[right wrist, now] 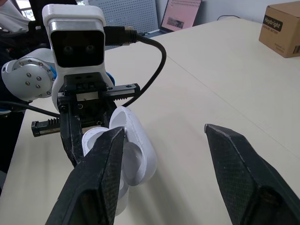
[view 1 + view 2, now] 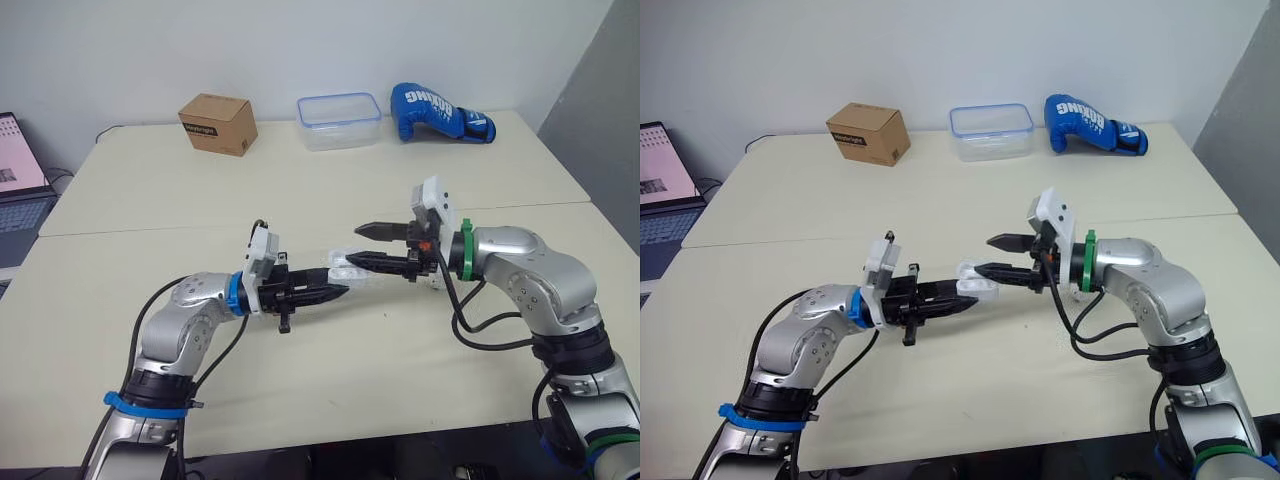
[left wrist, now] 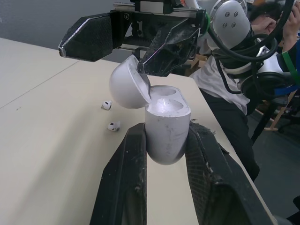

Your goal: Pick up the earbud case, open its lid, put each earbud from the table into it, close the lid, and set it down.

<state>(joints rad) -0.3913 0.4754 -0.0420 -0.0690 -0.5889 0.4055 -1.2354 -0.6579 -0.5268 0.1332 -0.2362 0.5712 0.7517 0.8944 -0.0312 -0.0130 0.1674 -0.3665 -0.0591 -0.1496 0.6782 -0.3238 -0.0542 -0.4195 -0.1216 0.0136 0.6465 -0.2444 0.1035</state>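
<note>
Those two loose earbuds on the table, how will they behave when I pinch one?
The earbuds look tiny, rounded and glossy: probably light, apt to slip or roll on the smooth table when pinched. Likely rigid plastic, not squashy.

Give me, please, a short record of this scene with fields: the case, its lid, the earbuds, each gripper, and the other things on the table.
earbud case: upright, clamped by the left gripper
lid: open, tilted back
earbuds: two loose on the table, the second close by, not yet in the case
left gripper: shut on the case
right gripper: open, one finger at the lid
far edge: cardboard box, clear plastic container, blue boxing glove
beside the table: laptop
</note>
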